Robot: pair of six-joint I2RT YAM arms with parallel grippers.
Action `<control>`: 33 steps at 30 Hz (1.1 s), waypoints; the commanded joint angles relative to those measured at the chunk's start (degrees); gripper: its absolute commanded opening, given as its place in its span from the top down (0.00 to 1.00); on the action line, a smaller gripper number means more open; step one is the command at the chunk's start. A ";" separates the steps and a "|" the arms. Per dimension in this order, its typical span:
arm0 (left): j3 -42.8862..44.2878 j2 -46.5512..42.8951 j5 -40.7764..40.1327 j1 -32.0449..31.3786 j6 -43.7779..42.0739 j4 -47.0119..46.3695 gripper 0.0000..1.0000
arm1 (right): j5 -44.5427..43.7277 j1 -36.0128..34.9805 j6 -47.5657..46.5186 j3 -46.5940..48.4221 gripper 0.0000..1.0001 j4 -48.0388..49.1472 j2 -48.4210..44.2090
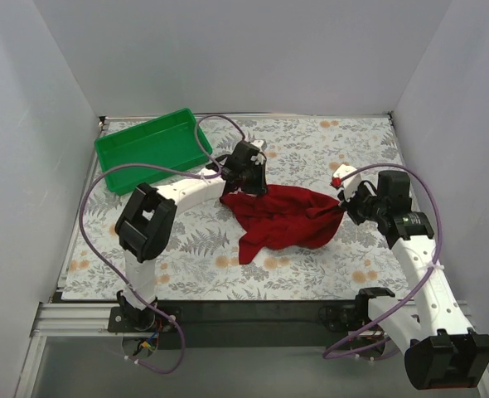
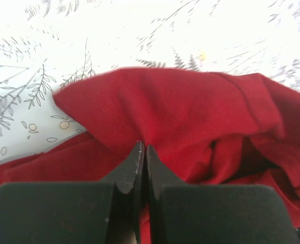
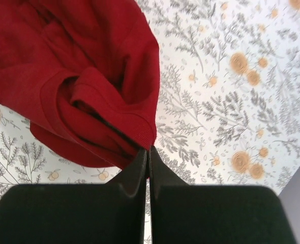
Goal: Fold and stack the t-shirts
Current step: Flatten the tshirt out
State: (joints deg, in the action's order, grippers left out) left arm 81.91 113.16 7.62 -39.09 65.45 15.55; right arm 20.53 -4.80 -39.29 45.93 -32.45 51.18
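Note:
A plain dark red t-shirt (image 1: 284, 217) hangs bunched between my two grippers over the middle of the floral table. My left gripper (image 1: 238, 190) is shut on its left edge; in the left wrist view the black fingers (image 2: 143, 150) pinch red cloth (image 2: 180, 107). My right gripper (image 1: 345, 207) is shut on the shirt's right end; in the right wrist view the closed tips (image 3: 148, 150) hold a hemmed fold of the shirt (image 3: 79, 76). The shirt's lower part droops toward the table's front.
A green plastic tray (image 1: 149, 149) stands at the back left of the table (image 1: 327, 141). Grey walls close in the left, back and right sides. Purple cables loop around both arms.

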 commanded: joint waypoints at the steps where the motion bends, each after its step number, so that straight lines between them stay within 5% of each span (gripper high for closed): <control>1: 3.17 -9.27 -1.81 0.07 -0.06 -0.61 1.00 | 3.10 0.49 0.18 5.39 0.99 -0.77 0.06; 21: 5.72 -45.74 -27.30 2.18 -10.08 -4.65 1.00 | 3.72 1.63 -4.57 39.58 0.99 -2.45 5.51; 33: 4.75 -55.50 -21.77 2.26 -10.70 -10.18 1.00 | 7.93 1.81 -1.50 51.35 0.99 -2.97 2.97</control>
State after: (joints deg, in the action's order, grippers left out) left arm 86.15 60.93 -13.69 -37.30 56.12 10.07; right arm 28.10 -3.70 -42.65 92.53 -37.28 56.01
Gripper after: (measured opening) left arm 0.028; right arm 0.020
